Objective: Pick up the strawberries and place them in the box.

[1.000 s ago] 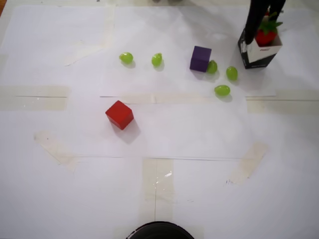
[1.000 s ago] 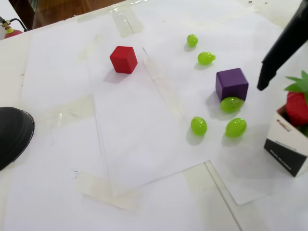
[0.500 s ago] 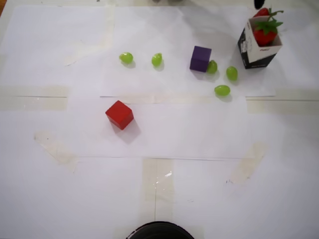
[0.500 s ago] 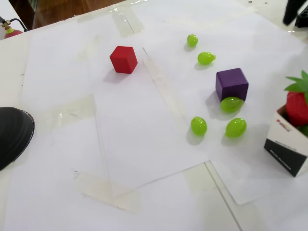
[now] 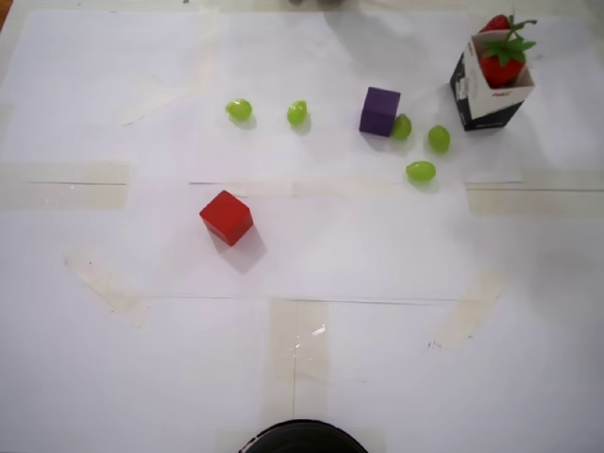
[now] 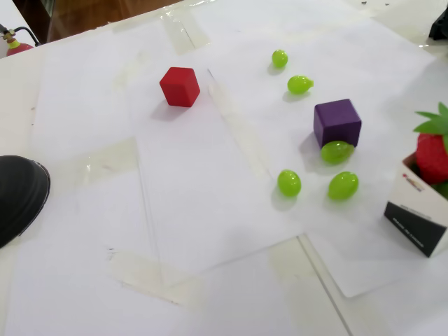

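- Red cube (image 5: 226, 217) — stands alone on the white paper-covered table (image 5: 377, 359), left of centre in the overhead view, well apart from everything else.
- Two green grapes (image 5: 239, 109) and (image 5: 297, 113) lie side by side above and to the right of the cube, apart from each other.
- Purple cube (image 5: 379, 110) — sits right of those two; a third grape (image 5: 402, 126) touches its lower right side, confirmed in the fixed view (image 6: 337, 152).
- Two further grapes (image 5: 439, 139) and (image 5: 421, 172) lie just beside that cluster, neither touching the cube.
- Box (image 5: 475, 102) — stands near the upper right corner of the overhead view, dark sides, white rim, upright.
- Strawberries (image 5: 501, 66) — inside the box, red bodies and green leaves standing above the rim; a second red one (image 5: 494, 23) shows at the far edge. An exact count cannot be made.
- Gripper — not in either view; its state cannot be told.
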You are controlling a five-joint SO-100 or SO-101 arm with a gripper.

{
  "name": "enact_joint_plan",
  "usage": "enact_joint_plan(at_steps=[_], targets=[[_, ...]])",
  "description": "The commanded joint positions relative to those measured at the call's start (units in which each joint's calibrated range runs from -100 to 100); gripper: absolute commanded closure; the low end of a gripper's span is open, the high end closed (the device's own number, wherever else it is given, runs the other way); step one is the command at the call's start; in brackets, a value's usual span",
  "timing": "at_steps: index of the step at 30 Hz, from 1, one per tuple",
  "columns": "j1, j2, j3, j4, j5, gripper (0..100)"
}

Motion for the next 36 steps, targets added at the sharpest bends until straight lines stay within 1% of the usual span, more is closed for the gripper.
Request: enact_joint_plan(at_steps=[1,4,7,12,15,24,26,31,36], targets=[[5.51,-12.95,9.74,-2.23,0.59,85],[7.79,-20.09,17.74,-5.33,0.59,91],[9.78,-26.02,24.38,-6.64,0.24,100],[14.49,-34.19,34.20,-5.98,2.00,100],[17.35,-38.14,40.83,-5.98,1.95,100],[16.40,-45.02,57.29,-3.53,0.63,100],[16.10,-46.40,60.29,-4.43,0.73,100],[14.63,-49.58,65.56,-5.90,-0.10,100],[14.49,-50.53,67.01,-6.56,0.78,100]])
